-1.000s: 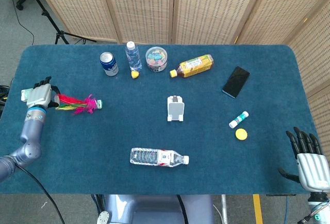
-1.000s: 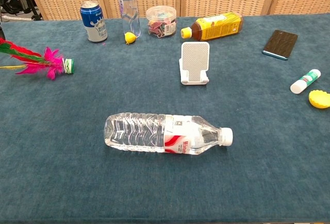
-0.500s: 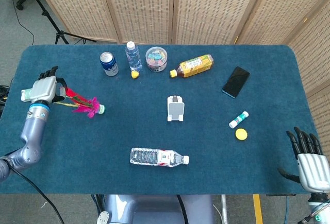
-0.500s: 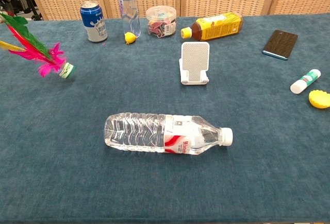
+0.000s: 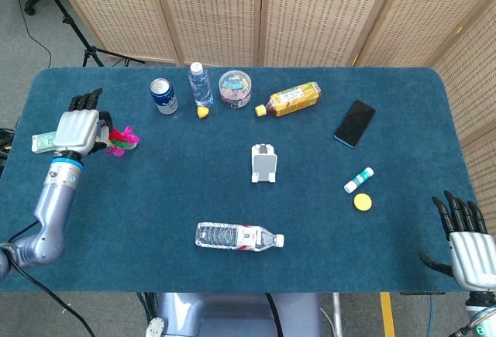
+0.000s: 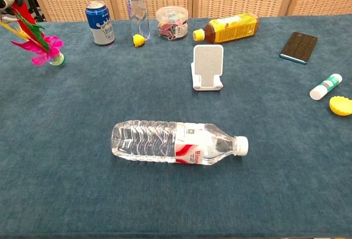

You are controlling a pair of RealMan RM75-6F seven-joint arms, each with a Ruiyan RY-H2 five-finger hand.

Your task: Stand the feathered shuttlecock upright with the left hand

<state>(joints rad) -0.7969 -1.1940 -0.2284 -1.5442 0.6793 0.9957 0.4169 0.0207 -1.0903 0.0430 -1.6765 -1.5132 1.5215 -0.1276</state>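
Pink-feathered shuttlecock (image 6: 39, 45) tilts nearly upright, base down, plumes seemingly grasped by the left hand (image 5: 77, 128) at its nine o'clock.

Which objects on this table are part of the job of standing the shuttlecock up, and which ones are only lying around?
Part of the job:
shuttlecock, feathers gripped by the left hand

Only lying around:
can
upright bottle
clip jar
tea bottle
phone
phone stand
glue stick
yellow cap
lying water bottle
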